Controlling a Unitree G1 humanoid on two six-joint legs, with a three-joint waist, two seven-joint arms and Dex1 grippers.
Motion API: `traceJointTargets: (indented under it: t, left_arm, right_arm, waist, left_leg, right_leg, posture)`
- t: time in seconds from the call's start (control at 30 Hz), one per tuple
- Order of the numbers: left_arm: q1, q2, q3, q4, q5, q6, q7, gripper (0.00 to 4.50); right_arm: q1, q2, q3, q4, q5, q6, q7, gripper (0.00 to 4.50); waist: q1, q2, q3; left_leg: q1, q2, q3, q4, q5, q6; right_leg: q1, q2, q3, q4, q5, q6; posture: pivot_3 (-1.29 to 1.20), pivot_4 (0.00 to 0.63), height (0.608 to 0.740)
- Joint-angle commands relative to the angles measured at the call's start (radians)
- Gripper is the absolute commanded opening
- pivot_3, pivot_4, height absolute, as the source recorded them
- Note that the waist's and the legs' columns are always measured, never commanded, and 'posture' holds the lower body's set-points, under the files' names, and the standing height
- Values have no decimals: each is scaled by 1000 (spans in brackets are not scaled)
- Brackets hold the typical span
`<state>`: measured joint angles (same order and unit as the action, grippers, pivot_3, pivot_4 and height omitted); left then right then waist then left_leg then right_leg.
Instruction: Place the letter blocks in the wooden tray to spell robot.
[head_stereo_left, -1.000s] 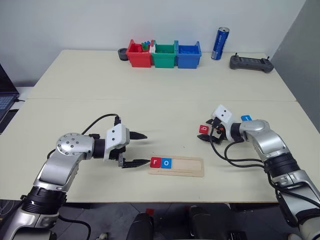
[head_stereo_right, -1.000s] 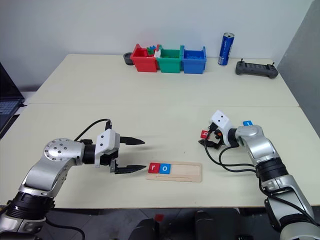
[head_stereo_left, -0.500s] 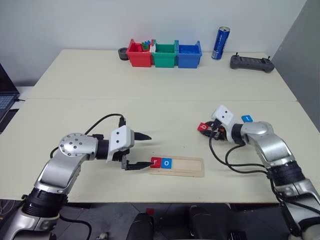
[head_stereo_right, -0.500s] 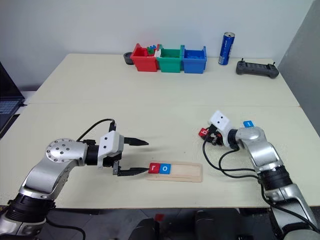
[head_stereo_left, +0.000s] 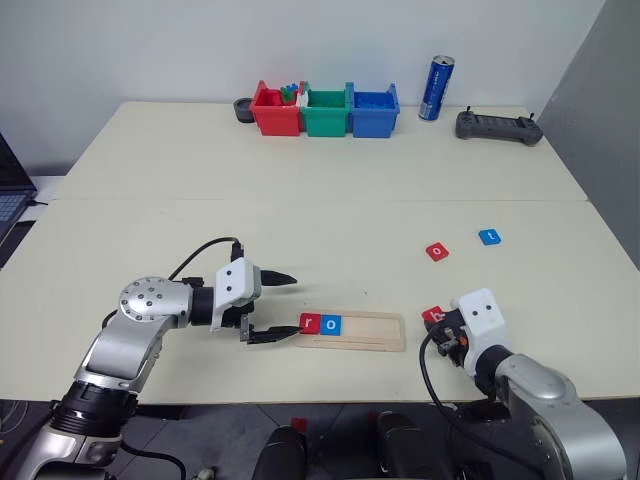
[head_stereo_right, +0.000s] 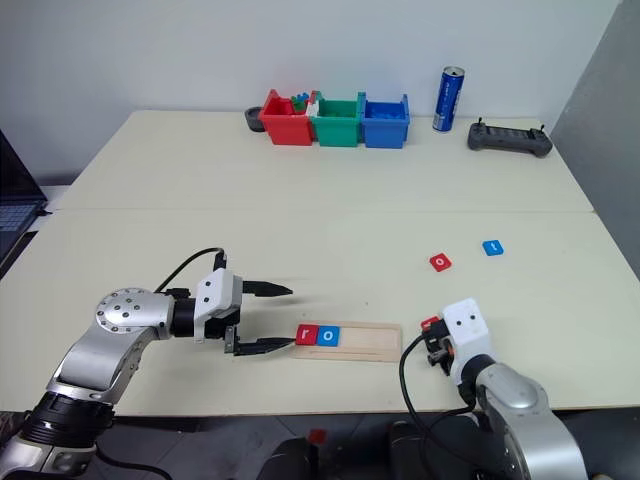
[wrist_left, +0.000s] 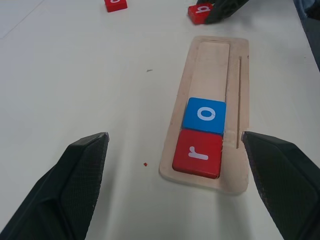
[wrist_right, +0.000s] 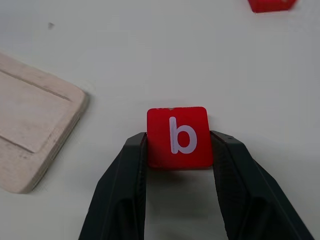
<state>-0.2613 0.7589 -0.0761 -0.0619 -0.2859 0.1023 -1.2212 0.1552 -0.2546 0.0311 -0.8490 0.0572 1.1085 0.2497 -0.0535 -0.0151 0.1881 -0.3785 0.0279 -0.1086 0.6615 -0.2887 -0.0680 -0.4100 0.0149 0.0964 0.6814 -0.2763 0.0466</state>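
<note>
Pale wooden tray (wrist_left: 215, 60), matt, fine grain. Letter blocks, e.g. red b block (wrist_right: 178, 136), smooth, slightly glossy plastic look, white print. Table (head_stereo_left: 300, 220) matt cream, smooth. Left gripper (wrist_left: 175, 190) fingers (wrist_left: 75, 185) black with fine rough texture. Blue can (head_stereo_left: 437, 88) shiny metal.

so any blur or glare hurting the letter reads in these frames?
Right wrist view: the b block is crisp between the right claw fingers, no glare. Left wrist view: the r block and blue o block read clearly in the wooden tray; left claw fingers look soft up close. Head views: even light, faint shadows, loose tiles small but readable.
</note>
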Motion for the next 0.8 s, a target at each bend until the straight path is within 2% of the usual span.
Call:
traceJointTargets:
  t: [0.03,0.13,0.4,0.43,0.5,0.57,0.63,0.7,0.8]
  left_arm:
    - [0,1,4,-7,4,-39,-7,4500]
    - [3,-10,2,-17,1,-39,3,4500]
    - [22,-12,13,-36,-3,-44,11,4500]
    - [25,-9,14,-36,-1,-48,12,4500]
    - [27,-7,16,-37,0,-51,13,4500]
    - [27,-7,16,-36,1,-52,16,4500]
    - [26,-9,16,-29,2,-58,18,4500]
    - [27,-12,13,-26,5,-63,21,4500]
    - [32,-19,7,-26,8,-67,25,4500]
  right_arm:
    - [17,33,-7,-40,-13,11,-62,1460]
    - [21,93,-38,-14,15,-4,-83,1460]
    - [-98,116,-117,-47,60,-25,-83,4285]
    - [-132,105,-131,-57,75,-23,-69,4472]
    - [-180,68,-150,-59,103,-21,-30,4472]
    - [-218,-9,-174,-31,167,-29,71,4472]
    - [-224,-168,-163,17,227,-83,245,4472]
    - [-197,-344,-140,86,244,-221,428,4472]
    - [-187,-488,-115,237,201,-449,554,4472]
  waist:
    - [0,0,0]
    - [-1,0,0]
    - [-3,0,0]
    - [-3,0,0]
    - [-3,0,0]
    - [-4,0,0]
    - [-2,0,0]
    - [1,0,0]
    - [-1,-1,0]
  left_leg:
    - [0,0,0,0,0,0]
    - [0,0,0,0,0,0]
    - [0,0,0,0,0,0]
    - [0,0,0,0,0,0]
    - [0,0,0,0,0,0]
    - [0,0,0,0,0,0]
    - [0,0,0,0,0,0]
    - [-1,-1,0,0,0,0]
    - [0,-1,1,0,0,1]
  right_leg:
    - [0,0,0,0,0,0]
    - [0,0,0,0,0,0]
    - [0,0,0,0,0,0]
    - [0,0,0,0,0,0]
    - [0,0,0,0,0,0]
    - [0,0,0,0,1,-1]
    - [0,0,0,-1,2,-3]
    - [1,-1,-1,-2,2,-3]
    - [1,-1,0,-2,1,-2]
  posture:
    - [0,150,740]
    - [0,150,740]
    - [0,150,740]
    - [0,150,740]
    - [0,150,740]
    - [0,150,740]
    - [0,150,740]
    - [0,150,740]
    - [0,150,740]
